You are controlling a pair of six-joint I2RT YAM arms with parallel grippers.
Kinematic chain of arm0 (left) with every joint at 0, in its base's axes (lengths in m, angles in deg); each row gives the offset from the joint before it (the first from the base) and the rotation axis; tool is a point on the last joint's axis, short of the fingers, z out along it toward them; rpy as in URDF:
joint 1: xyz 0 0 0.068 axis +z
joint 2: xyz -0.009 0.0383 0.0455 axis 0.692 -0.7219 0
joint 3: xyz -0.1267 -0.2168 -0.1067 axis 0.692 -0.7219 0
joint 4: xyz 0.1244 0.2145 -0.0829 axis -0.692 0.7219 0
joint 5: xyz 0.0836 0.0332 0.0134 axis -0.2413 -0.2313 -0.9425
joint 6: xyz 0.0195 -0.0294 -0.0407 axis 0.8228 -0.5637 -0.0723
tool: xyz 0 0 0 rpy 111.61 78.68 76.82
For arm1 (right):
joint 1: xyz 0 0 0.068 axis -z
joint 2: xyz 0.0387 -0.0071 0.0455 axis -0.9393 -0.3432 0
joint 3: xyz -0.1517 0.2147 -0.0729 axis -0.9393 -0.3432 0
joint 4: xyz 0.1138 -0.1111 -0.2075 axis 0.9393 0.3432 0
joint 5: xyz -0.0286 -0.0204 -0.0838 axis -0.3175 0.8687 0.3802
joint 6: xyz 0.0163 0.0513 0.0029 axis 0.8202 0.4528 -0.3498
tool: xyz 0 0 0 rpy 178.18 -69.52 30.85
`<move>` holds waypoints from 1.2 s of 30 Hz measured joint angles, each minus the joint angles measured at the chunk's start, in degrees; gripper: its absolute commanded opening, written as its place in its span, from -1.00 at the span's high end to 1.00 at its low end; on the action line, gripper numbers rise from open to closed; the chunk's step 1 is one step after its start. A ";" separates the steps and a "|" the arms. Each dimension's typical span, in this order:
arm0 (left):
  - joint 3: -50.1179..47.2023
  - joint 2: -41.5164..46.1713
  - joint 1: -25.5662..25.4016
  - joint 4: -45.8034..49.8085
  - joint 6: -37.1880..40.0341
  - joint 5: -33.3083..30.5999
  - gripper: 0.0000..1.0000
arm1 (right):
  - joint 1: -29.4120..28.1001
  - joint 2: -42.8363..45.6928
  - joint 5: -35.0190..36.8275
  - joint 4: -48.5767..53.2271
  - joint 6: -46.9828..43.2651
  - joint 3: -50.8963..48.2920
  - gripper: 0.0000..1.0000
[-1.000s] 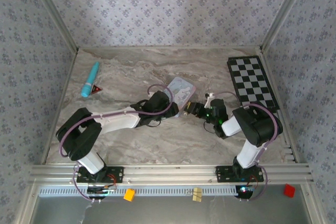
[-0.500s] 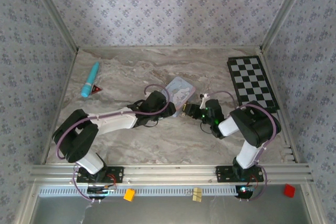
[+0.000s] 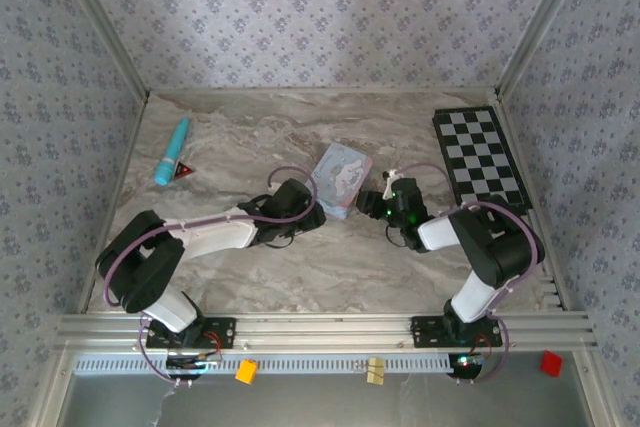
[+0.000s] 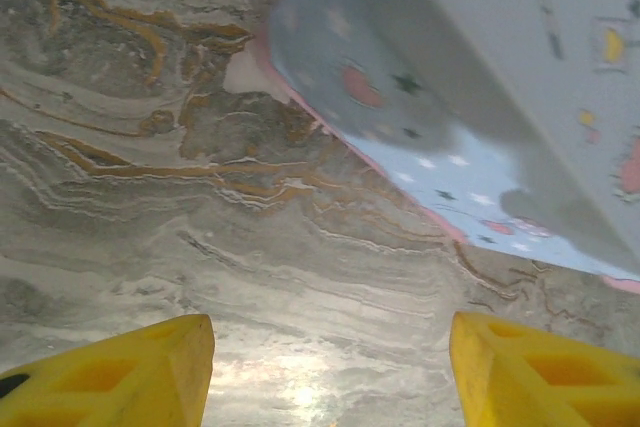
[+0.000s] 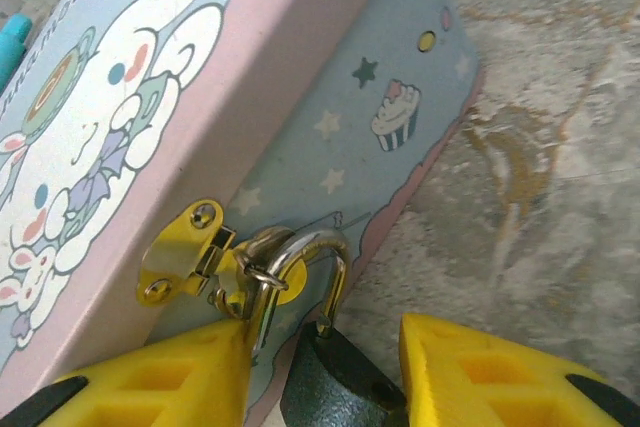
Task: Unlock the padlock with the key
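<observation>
Padlock [image 5: 338,395] hanging by its shackle [image 5: 335,257] from the yellow hasp [image 5: 185,247] on the side of the pastel tin [image 5: 170,97], dark body low and close to the marble table [image 5: 540,147]. Right gripper [image 5: 325,387] with fingers apart, one on each side of the body, seemingly with a thin gap on the left side, so not clamped as far as can be judged. Thin wire ring [image 5: 258,282] lying against the shackle, perhaps the ring of the key, hard to tell at this angle. Left gripper [image 4: 330,377] also spread wide, holding nothing, low over the table just beside a corner of the tin.

Probably the step of taking hold of the lock body. To do it well: close slowly and squarely on the flat faces of the body, not on the shackle or the wire ring. Keep the keyhole end free and reachable for the key. Avoid pulling on the hasp, otherwise risking to drag the probably light tin. Steady the tin with the left gripper if needed before bringing the key.
</observation>
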State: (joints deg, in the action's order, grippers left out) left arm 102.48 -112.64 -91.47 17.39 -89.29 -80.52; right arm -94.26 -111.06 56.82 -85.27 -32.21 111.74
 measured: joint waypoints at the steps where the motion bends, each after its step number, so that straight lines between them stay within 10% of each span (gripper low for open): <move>1: -0.09 0.04 0.09 0.11 0.00 -0.02 -0.28 | 0.35 0.02 -0.74 0.44 0.11 0.20 0.11; 10: 3.37 1.99 0.44 5.57 3.30 -3.32 -0.54 | 0.44 3.17 -4.42 3.63 3.54 -1.27 -0.08; 36: 26.75 -14.34 5.84 18.51 18.71 -8.37 -0.62 | -4.11 0.57 5.79 19.96 0.81 7.02 0.15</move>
State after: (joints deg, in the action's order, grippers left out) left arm 129.24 -126.97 -85.64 35.90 -70.58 -88.89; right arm -98.37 -110.49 62.61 -65.32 -31.40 118.75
